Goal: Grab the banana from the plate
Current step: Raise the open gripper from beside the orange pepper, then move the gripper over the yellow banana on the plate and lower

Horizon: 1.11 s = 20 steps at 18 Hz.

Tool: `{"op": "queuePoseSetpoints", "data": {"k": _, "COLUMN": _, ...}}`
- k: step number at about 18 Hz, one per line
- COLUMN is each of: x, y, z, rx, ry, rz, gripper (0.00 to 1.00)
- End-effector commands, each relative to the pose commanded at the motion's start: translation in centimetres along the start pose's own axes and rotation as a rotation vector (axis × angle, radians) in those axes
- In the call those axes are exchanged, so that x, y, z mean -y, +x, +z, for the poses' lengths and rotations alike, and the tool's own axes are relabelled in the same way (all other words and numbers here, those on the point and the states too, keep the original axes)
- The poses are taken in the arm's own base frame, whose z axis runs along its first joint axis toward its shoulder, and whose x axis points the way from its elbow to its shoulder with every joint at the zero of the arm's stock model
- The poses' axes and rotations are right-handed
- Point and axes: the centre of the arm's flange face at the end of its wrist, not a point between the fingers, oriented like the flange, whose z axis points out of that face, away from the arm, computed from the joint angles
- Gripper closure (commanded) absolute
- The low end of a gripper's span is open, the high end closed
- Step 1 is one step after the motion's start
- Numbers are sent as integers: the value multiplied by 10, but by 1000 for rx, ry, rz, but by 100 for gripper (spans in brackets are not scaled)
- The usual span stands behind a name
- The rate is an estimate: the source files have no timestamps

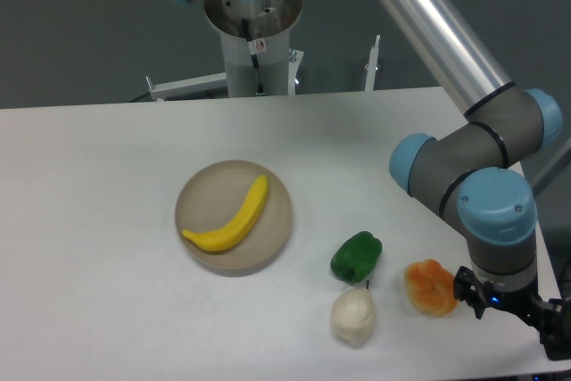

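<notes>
A bright yellow curved banana (230, 218) lies diagonally across the round beige plate (203, 192), left of the table's middle. The arm's wrist hangs low at the right edge of the table, far from the plate. Only the black base of my gripper (558, 332) shows in the bottom right corner. Its fingers are hidden beneath it, so whether they are open or shut is not visible.
A green pepper (357, 256), a white garlic-like piece (353, 318) and a lumpy orange item (431, 286) lie right of the plate, between it and the wrist. The arm's base column (259, 51) stands behind the table's far edge.
</notes>
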Motion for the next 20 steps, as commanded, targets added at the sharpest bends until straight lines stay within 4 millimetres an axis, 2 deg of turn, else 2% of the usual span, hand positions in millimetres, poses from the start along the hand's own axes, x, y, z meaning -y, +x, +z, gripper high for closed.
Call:
{"op": "queuePoseSetpoints", "data": {"k": 6, "x": -1, "y": 4, "z": -5, "rx": -7, "ry": 2, "rz": 4, "gripper": 0}}
{"op": "queuePoseSetpoints", "data": {"k": 11, "x": -9, "y": 18, "z": -46, "rx": -18, "ry": 5, "rz": 5, "gripper": 0}}
{"op": "queuePoseSetpoints", "data": {"k": 17, "x": 1, "y": 58, "z": -104, "rx": -171, "ry": -45, "rz": -10, "gripper": 0}}
{"op": "queuePoseSetpoints", "data": {"k": 20, "x": 1, "y": 85, "z": -120, "rx": -296, "ry": -58, "rz": -47, "gripper": 0}}
